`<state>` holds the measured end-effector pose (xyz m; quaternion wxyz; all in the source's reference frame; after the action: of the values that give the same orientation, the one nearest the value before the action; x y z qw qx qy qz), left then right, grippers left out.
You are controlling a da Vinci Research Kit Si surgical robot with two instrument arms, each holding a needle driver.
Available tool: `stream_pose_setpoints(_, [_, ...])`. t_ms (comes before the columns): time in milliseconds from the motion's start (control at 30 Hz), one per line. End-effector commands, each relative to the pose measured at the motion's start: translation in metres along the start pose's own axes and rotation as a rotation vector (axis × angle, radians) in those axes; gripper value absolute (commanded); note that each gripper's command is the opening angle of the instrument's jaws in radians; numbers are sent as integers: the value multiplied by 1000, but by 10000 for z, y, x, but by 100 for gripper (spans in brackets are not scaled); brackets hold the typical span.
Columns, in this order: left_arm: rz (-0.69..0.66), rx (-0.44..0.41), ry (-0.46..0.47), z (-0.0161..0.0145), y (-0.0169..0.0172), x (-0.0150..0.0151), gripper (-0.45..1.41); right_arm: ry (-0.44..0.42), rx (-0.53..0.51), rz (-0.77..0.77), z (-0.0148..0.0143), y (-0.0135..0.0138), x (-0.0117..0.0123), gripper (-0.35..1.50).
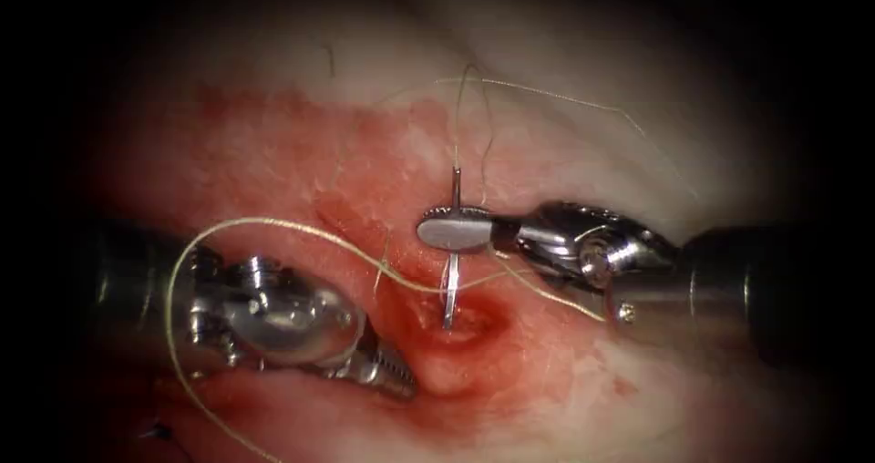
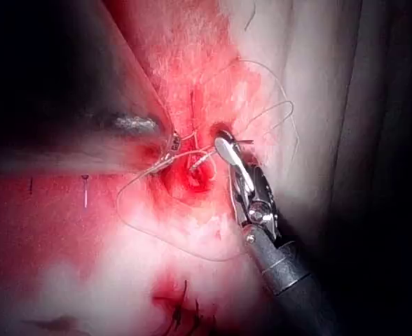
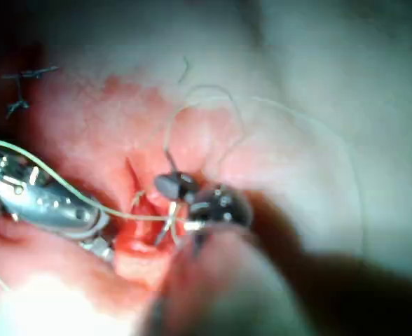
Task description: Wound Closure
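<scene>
We are looking down on the pale, fatty slab of tissue [image 1: 565,71], its middle stained with wet red fluid [image 1: 273,144], and in that stain sits the cut [image 1: 456,331] — a raw red hollow with swollen edges.

From the picture's right comes the right arm's steel needle driver [image 1: 456,229]. Its jaws are pressed together across the thin curved steel needle [image 1: 450,272], gripping it around the middle of its curve. The needle stands nearly upright in the endoscope view; its lower end is down in the hollow of the cut, touching or entering the tissue — we cannot tell how deep. Its upper end rises free above the jaws.

On the left of the cut lies the left arm's steel needle driver [image 1: 394,378], its tip down against the tissue at the cut's left edge. We cannot tell how its jaws stand, or whether they hold anything.

The fine pale thread [image 1: 273,227] loops over the left tool's wrist, crosses the cut beside the needle and runs under the right tool; a finer strand curls away from the needle's upper end across the pale tissue.

In the left wrist view, dark stitches [image 2: 181,311] sit well apart from the cut.
</scene>
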<state>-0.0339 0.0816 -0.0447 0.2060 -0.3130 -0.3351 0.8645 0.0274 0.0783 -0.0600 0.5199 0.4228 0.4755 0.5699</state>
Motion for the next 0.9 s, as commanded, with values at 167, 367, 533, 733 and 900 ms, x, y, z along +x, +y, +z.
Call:
stream_pose_setpoints(167, [0,-3,0,7,0,0,-1,-20,-9,48,10,-3,-8,-35])
stream_pose_setpoints(367, [-2,-4,1,6,0,1,-2,-23,-15,181,11,-6,-8,-35])
stream_pose_setpoints(533, [-3,-5,1,4,1,2,-2,-37,-10,232,11,-7,-9,-35])
stream_pose_setpoints(733, [-5,-7,2,2,1,3,-2,-14,4,327,10,-10,-7,-35])
stream_pose_setpoints(900, [-11,-7,4,-3,4,7,-2,2,33,301,11,-13,0,31])
